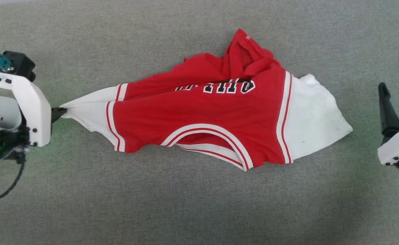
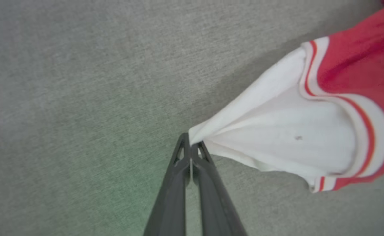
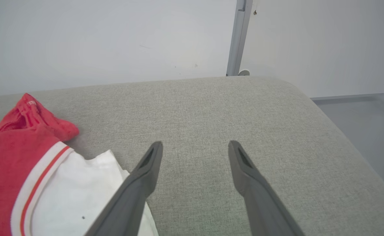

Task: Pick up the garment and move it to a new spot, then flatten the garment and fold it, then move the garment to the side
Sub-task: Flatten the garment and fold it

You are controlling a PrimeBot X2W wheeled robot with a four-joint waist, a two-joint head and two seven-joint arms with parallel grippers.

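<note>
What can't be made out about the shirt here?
- Lettering on the garment, head view: a fold covers half of it; unreadable.
- Small tag at its top, head view: too small to read.
- Sleeve tip, left wrist view: pinched inside the shut left gripper.
- Most of the garment, right wrist view: cut off by the left edge.

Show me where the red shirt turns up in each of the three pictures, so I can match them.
Head view: the shirt lies across the middle, its white sleeve pinched at the tip by the left hand.
Left wrist view: right side, that sleeve running from the shut hand up to the red body.
Right wrist view: lower left corner, beside the open right hand.
Shared landmark: the grey upholstered surface under the shirt.
</note>
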